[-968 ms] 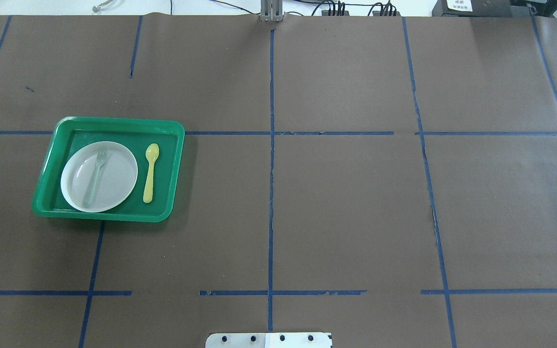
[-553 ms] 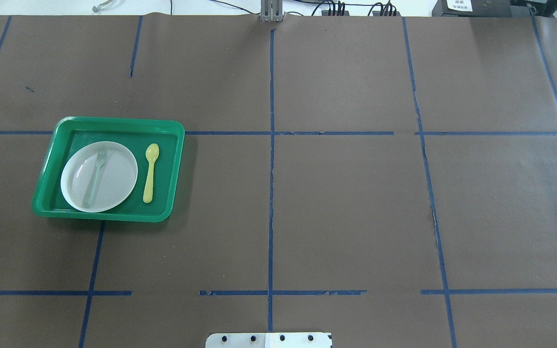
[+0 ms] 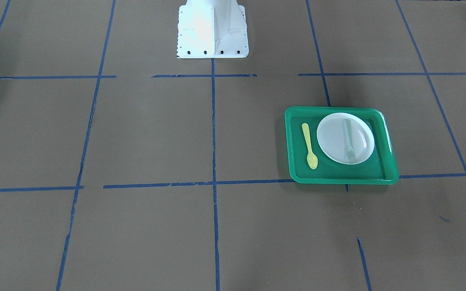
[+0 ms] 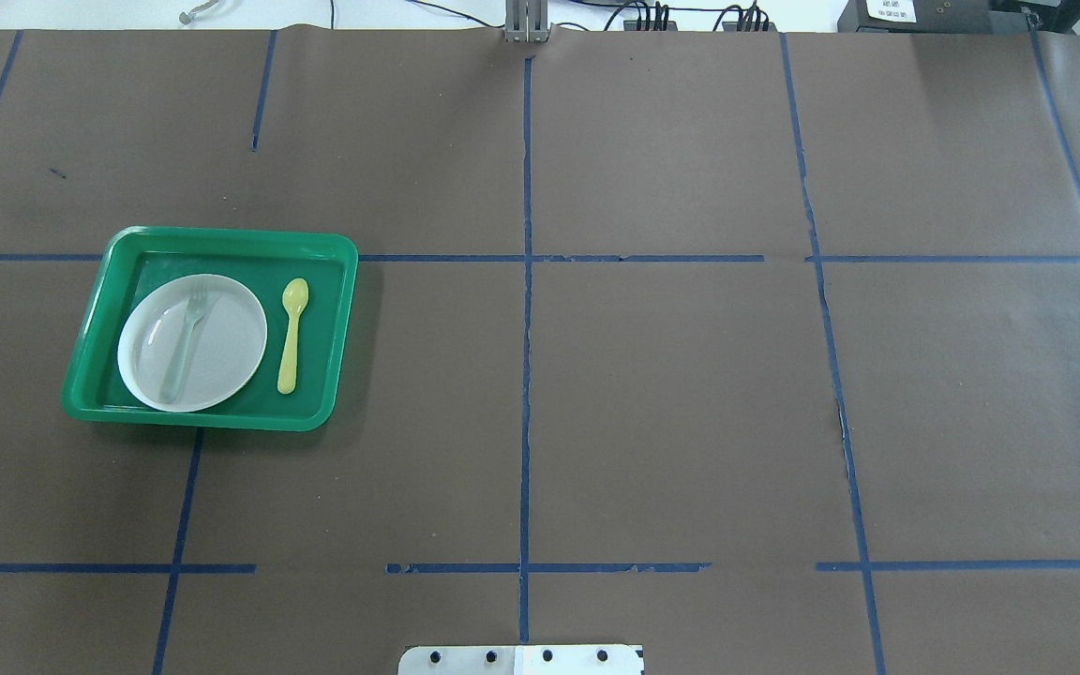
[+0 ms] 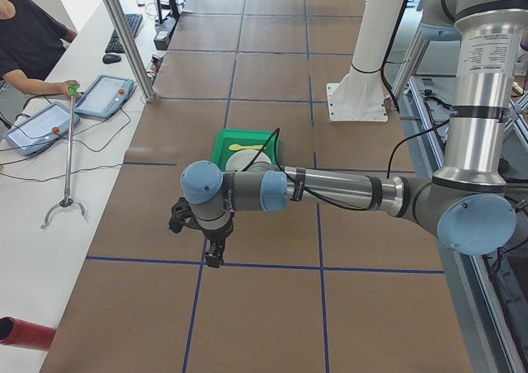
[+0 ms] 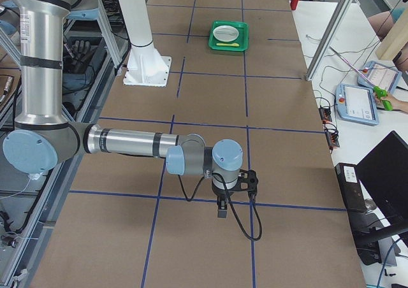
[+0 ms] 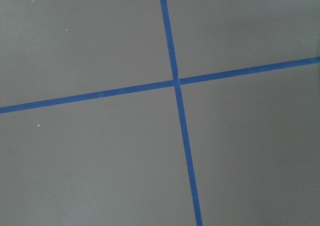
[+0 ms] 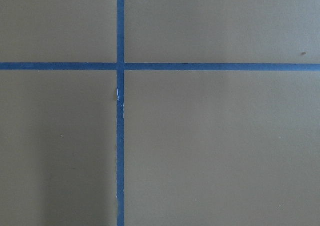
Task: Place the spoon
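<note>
The small yellow spoon lies flat in the green tray, right of the white plate, bowl end away from the robot. It also shows in the front view and small in the side views. Neither gripper shows in the overhead or front view. My left gripper hangs over bare table, past the tray, in the exterior left view. My right gripper hangs over a tape line far from the tray. I cannot tell whether either is open or shut. Both wrist views show only brown paper and blue tape.
A pale grey-green fork lies on the plate. The table is covered in brown paper with a blue tape grid. The robot's white base stands at the table's near edge. Operators with tablets sit at a side desk.
</note>
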Motion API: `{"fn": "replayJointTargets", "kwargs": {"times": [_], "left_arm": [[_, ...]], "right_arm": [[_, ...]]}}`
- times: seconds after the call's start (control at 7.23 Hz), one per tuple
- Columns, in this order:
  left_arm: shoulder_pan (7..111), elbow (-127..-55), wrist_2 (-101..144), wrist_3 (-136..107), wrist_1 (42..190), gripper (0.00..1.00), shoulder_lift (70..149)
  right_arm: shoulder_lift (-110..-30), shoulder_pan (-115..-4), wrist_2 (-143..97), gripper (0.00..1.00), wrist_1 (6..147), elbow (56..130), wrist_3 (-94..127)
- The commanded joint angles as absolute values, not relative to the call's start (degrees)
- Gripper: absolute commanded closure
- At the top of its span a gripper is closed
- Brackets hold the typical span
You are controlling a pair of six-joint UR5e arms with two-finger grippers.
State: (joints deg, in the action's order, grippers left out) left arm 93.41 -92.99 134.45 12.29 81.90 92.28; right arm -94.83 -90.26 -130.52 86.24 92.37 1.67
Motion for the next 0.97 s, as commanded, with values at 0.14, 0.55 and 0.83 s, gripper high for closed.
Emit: {"fn": "replayJointTargets", "kwargs": {"times": [0.14, 0.55, 0.83], "left_arm": [[96.2, -92.0, 131.5, 12.5, 82.0, 0.00, 93.5], [96.3, -91.5, 130.7, 12.5, 82.1, 0.00, 94.5], [96.3, -90.9, 130.7, 12.5, 82.1, 0.00, 94.7]], "right_arm": [[-94.8, -90.3, -130.5, 0.00, 86.3, 92.4, 1.7], [-94.7, -90.3, -130.5, 0.00, 86.2, 92.4, 1.7], [-94.8, -90.3, -130.5, 0.00, 86.2, 92.4, 1.7]]}}
